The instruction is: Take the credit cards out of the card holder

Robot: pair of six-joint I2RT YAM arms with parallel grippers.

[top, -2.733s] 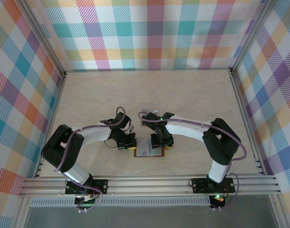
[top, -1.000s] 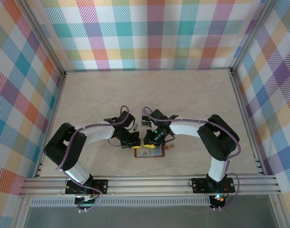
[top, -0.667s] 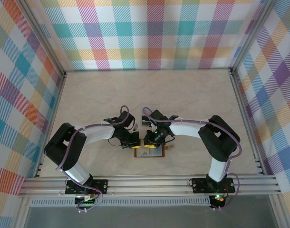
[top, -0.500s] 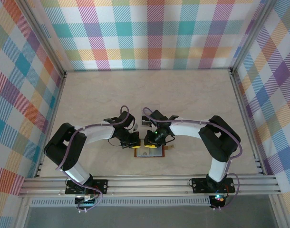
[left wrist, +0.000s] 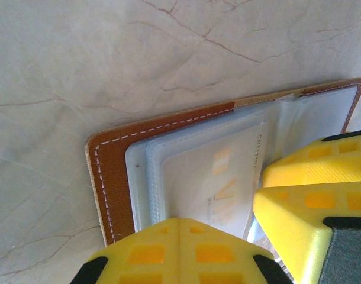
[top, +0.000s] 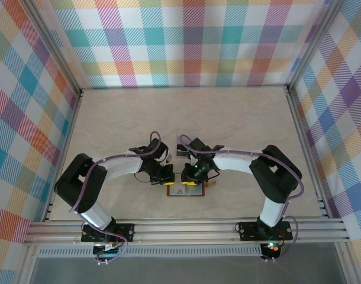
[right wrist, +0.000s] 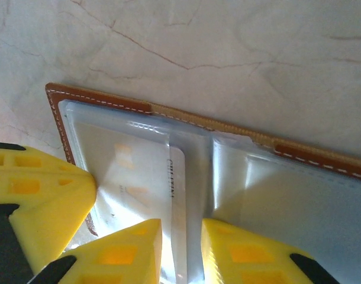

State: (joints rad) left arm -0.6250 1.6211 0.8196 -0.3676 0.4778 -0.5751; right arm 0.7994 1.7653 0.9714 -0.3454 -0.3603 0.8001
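Right hand (right wrist: 180, 251) straddles credit card (right wrist: 176, 171) inside card holder (right wrist: 103, 99).

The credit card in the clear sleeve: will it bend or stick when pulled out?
Probably stiff: the credit card shows a straight edge between the right gripper's fingers. It may drag, as the glossy clear sleeve wraps it closely. The card holder looks light and could follow unless the shut left gripper pins it.
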